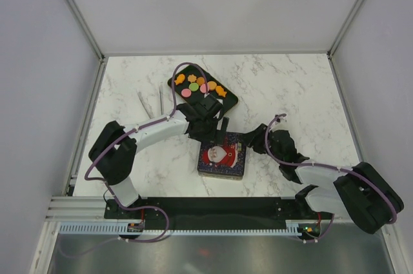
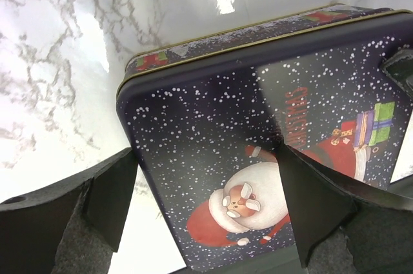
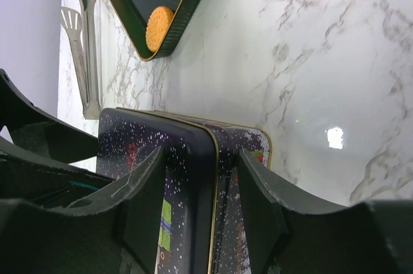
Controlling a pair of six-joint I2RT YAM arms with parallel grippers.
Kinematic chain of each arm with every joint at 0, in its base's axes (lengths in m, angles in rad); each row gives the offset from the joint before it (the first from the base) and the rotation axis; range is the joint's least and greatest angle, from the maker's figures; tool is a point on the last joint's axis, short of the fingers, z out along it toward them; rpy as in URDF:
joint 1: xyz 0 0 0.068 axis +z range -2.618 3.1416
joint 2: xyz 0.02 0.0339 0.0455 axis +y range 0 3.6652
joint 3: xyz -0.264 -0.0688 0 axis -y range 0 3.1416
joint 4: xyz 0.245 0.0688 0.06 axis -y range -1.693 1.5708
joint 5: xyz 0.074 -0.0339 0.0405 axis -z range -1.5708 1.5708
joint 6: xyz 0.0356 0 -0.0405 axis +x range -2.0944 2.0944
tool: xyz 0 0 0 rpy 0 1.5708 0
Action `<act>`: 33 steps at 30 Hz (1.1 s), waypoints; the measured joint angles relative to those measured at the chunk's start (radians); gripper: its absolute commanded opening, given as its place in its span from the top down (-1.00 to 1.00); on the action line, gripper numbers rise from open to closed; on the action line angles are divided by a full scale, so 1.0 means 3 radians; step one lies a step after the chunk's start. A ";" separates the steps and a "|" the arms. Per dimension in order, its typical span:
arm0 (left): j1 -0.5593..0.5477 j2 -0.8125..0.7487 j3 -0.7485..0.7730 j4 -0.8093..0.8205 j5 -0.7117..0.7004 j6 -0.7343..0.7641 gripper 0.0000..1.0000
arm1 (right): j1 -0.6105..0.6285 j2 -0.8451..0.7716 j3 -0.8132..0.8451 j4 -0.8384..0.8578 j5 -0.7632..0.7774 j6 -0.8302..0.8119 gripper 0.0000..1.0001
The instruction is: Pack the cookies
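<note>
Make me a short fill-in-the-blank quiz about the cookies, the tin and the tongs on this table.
1. The cookies lie on a black ____.
2. The tin shows a picture of ____.
3. Seen from above, the tongs lie to the ____ of the cookies.
Missing words: tray; Santa; left.

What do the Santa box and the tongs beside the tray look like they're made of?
Santa box: probably printed sheet metal with a glossy finish. The thin gold rolled rim and sharp light reflections suggest a tin.
Tongs: apparently bare steel, silvery grey with a dull sheen and slotted heads.
</note>
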 measured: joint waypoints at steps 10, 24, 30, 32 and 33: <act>0.0027 0.0004 0.0121 -0.0554 -0.0013 0.0127 -0.92 | 0.1081 -0.0098 -0.0032 -0.0117 0.1148 0.0469 1.00; 0.0046 0.0005 0.0144 -0.0637 0.0014 0.0181 -0.92 | 0.1405 -0.0296 0.0216 -0.0872 0.1568 0.0585 -0.17; 0.0037 0.0006 0.0148 -0.0473 0.0029 0.0228 -0.94 | 0.1453 -0.0418 0.0375 -0.1326 0.1340 0.0295 -0.54; 0.0038 0.0018 0.0153 -0.0437 0.0047 0.0262 -0.94 | 0.1452 -0.0418 0.0450 -0.1456 0.1280 0.0193 -0.61; 0.0041 0.0024 0.0158 -0.0427 0.0065 0.0281 -0.94 | 0.1443 -0.0418 0.0482 -0.1513 0.1255 0.0150 -0.62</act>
